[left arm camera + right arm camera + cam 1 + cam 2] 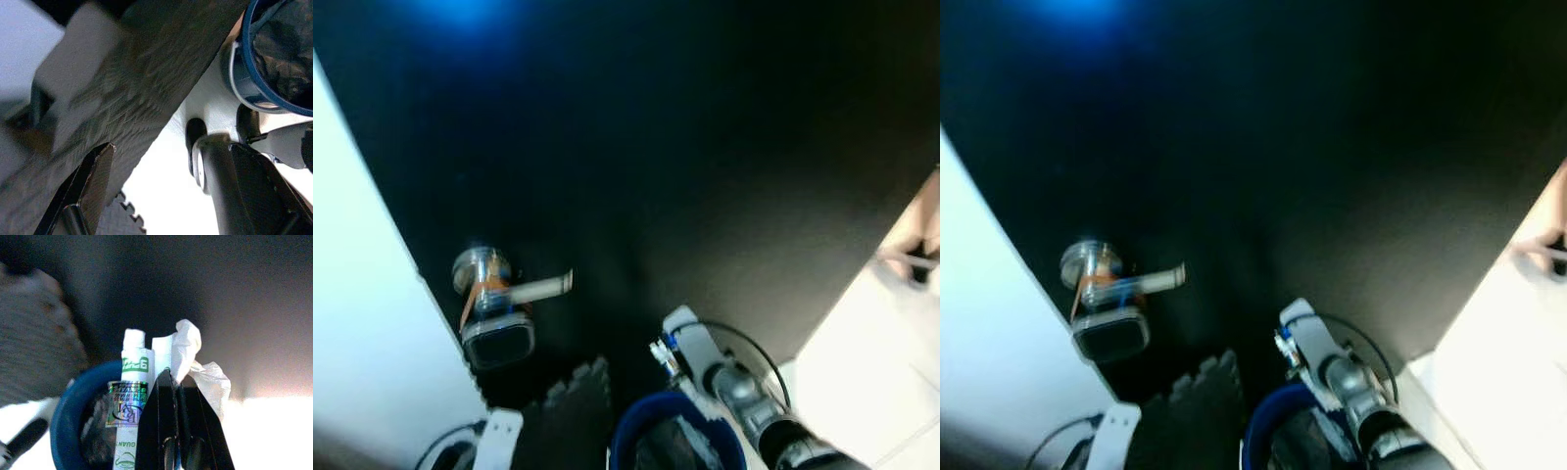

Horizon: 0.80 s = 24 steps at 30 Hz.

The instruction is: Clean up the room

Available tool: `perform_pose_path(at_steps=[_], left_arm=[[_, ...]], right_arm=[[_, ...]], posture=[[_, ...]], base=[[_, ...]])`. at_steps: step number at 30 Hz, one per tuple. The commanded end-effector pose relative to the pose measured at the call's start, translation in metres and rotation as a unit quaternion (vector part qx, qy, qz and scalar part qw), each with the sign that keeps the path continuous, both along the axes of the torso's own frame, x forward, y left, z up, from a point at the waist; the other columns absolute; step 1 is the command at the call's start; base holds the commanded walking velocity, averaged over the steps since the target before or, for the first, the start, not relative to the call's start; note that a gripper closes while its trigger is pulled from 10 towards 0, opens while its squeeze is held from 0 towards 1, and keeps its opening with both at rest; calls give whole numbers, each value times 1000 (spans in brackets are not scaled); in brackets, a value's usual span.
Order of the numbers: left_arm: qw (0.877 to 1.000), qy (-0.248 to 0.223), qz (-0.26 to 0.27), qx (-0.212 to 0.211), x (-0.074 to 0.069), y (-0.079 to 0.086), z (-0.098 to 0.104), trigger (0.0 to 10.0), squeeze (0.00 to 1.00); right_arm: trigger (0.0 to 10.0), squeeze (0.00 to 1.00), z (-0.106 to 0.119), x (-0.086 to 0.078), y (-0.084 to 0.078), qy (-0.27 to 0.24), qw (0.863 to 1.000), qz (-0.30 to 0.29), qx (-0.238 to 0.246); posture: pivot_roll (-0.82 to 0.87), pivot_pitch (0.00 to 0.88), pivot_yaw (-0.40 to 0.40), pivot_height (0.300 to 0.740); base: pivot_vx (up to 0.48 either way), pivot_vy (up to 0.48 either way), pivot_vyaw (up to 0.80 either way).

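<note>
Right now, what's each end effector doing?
Left end effector: cannot be told.
Right end effector: closed on crumpled paper, a printed tube beside the fingers.

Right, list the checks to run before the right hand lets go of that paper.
1. Right hand shut on the paper scraps: ok.
2. Scraps squarely over the blue bin: cannot tell; its rim sits off to one side in the wrist view.
3. Room in the bin: cannot tell, the inside is dark.
4. Left arm out of the bin's mouth, by the grey foam mat: ok.
5. Floor tidy: ok, no loose object in view.
</note>
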State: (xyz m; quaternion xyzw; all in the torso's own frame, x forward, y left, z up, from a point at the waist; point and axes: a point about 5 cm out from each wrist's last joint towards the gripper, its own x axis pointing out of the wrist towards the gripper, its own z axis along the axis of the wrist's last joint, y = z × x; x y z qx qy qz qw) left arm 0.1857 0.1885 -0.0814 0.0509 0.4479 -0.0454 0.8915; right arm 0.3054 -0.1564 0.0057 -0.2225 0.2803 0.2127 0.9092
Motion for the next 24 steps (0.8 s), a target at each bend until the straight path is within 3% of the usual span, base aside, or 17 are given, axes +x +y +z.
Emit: perform_pose_path(at_steps=[1,9,19,24], left_arm=[[1000,20,-2,-13,-10,-6,-6,10000,0],[999,31,-12,-18,-16,-9,-9,10000,0],[999,34,-12,-15,-19,-8,-10,10000,0],[999,36,-12,-16,-21,-9,-11,10000,0]], right_arm=[[10000,0,-8,-6,-9,33,999,-2,-34],[10000,0,-20,-18,-17,117,991,7,-71],[10000,0,-25,-22,-9,157,985,11,-69],[10000,0,-27,-23,-6,171,983,-51,-35]], posture=[[100,0,-69,736],[104,0,-75,736],[104,0,-73,736],[105,0,-78,736]], base=[[0,0,0],[0,0,0],[0,0,0],[0,0,0]])
